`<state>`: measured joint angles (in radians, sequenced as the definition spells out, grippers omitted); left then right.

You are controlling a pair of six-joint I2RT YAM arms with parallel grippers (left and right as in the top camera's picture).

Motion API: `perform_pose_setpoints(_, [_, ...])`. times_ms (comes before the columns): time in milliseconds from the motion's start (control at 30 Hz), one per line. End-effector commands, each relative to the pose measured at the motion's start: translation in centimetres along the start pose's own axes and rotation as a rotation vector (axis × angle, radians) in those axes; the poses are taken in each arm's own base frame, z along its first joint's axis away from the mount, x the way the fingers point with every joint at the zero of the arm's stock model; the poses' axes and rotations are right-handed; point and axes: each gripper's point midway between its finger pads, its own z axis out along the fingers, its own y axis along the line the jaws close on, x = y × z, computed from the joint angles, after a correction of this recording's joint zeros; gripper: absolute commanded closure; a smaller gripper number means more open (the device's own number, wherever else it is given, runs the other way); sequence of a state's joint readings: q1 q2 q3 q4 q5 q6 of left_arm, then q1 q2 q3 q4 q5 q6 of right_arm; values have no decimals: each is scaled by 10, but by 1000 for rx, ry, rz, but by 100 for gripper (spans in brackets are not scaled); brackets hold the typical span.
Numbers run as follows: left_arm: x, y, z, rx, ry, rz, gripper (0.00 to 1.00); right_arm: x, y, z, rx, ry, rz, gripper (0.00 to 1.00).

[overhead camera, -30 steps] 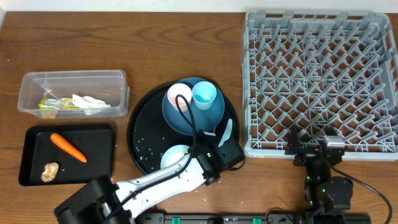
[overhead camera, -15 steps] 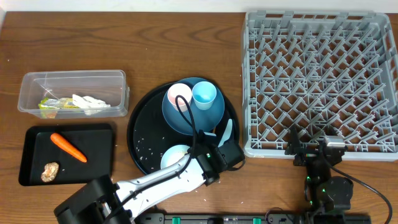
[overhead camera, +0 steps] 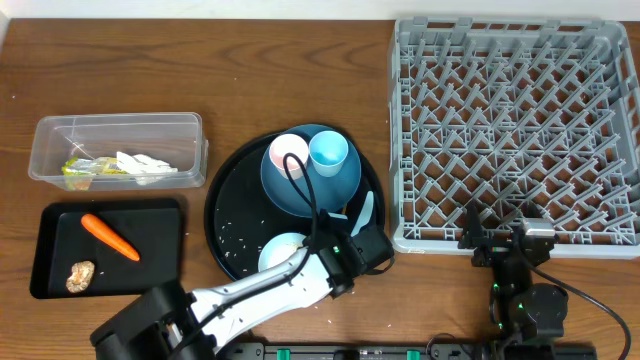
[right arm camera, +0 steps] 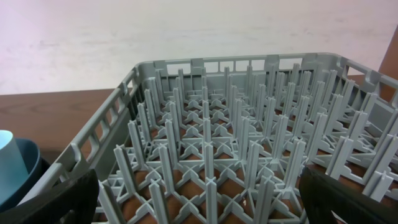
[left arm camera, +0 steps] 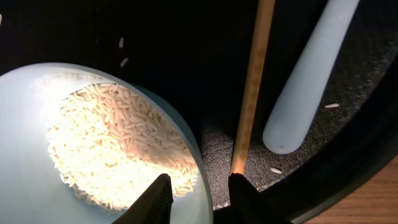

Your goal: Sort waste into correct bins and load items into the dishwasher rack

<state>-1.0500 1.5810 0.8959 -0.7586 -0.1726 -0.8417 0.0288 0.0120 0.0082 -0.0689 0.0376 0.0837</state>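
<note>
**A:** Far left, the clear tub [overhead camera: 195,150] holds the yellow-green wrapper [overhead camera: 82,168] and the white tissue [overhead camera: 145,165]. Just below it, the flat black tray [overhead camera: 165,250] carries the carrot [overhead camera: 110,236] and the brown lump [overhead camera: 80,276]. Dry litter in one bin, food scraps in the other, by the look of it.

**B:** So the sorting's nearly there?

**A:** I'd judge so, apart from the rice. In the centre is the round black tray [overhead camera: 230,205], with a few grains scattered on it. The dark blue plate [overhead camera: 340,185] sits in it, and the pink cup [overhead camera: 288,153] and light blue cup [overhead camera: 328,153] stand on the plate.

**B:** And the left arm?

**A:** It's low over the tray's near edge. The left fingers [left arm camera: 155,199] are spread and pinching nothing. The rim of the pale blue bowl [left arm camera: 28,137] sits between them. One finger is over the rice [left arm camera: 118,137] inside, the other outside, right by the end of the chopstick [left arm camera: 252,87].

**B:** Bowl or chopstick, then?

**A:** I can't tell for sure. Straddling the rim reads to me as lining up a rim pinch, so the bowl can be lifted and tipped. The spoon [left arm camera: 311,74] lies beside the chopstick, not touching it.

**B:** Over on the right?

**A:** The dishwasher rack [overhead camera: 515,130] has nothing loaded in it. The right fingers [right arm camera: 59,199] are spread wide and hold nothing. They hang over the rack, just inside its near edge, facing the pegs. My guess is they're out of the way there, and handy for loading.
</note>
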Motion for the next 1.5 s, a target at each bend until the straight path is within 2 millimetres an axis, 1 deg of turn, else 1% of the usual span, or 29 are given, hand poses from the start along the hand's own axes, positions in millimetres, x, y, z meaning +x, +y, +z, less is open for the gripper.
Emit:
perform_pose_setpoints(0, [0,7,5,-38,-9,-6,68,1,-2,0,11,1,5,1])
perform_pose_setpoints(100, [0,7,5,-39,-9,-6,69,1,-2,0,11,1,5,1])
perform_pose_setpoints(200, [0,7,5,-39,-9,-6,79,1,-2,0,11,1,5,1])
perform_pose_setpoints(267, [0,7,5,-39,-8,-6,81,1,-2,0,11,1,5,1])
perform_pose_setpoints(900, [1,7,5,-42,-5,-5,81,1,-2,0,11,1,5,1])
perform_pose_setpoints(933, [1,7,5,-42,-5,-5,76,1,-2,0,11,1,5,1])
perform_pose_setpoints(1000, [1,8,5,-42,-5,-5,73,1,-2,0,11,1,5,1])
perform_pose_setpoints(1467, [4,11,7,-54,4,-1,73,1,-2,0,11,1,5,1])
